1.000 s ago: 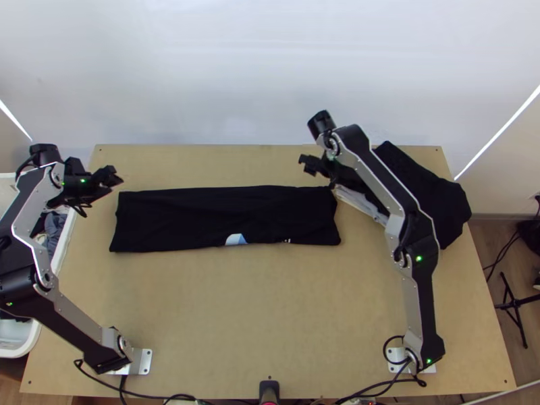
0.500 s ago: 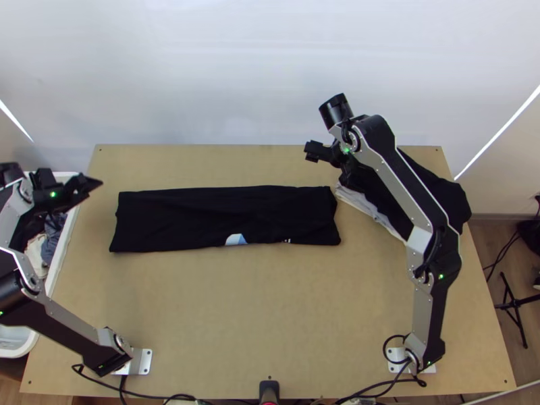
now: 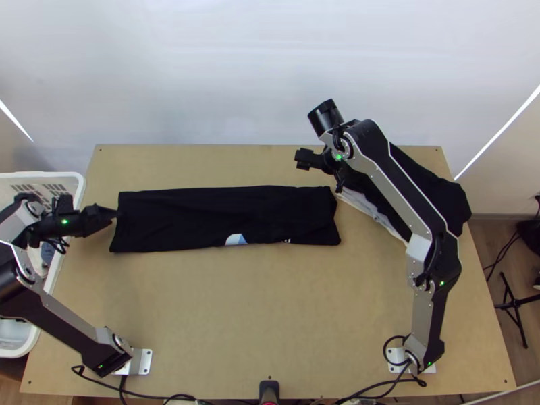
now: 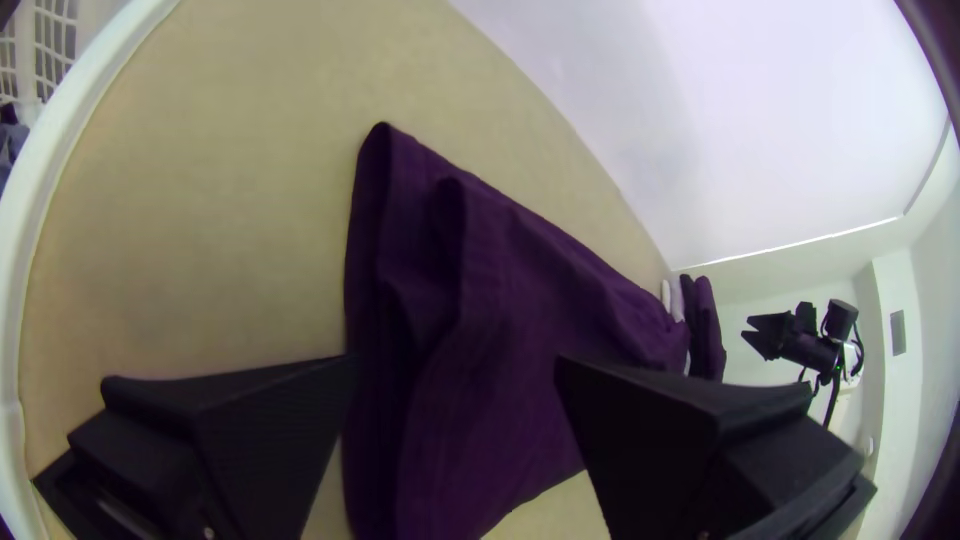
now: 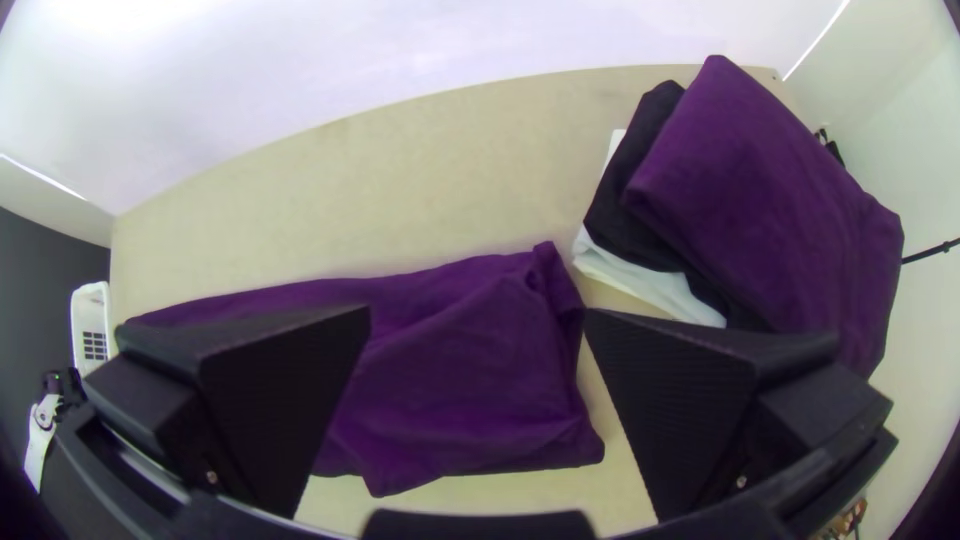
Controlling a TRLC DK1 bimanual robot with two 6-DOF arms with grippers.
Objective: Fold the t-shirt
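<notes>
T-shirt [image 3: 182, 219] lies stripwise, its long axis running left to right.

The left gripper [image 3: 113, 213], fingers parted, is at one end of the folded t-shirt [image 4: 520, 290], near the white basket [image 4: 72, 105].

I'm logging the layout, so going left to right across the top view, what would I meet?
White plastic basket → black cloth t-shirt folded into a long strip → pile of black and white cloth → thin black tripod stand on the floor.
</notes>
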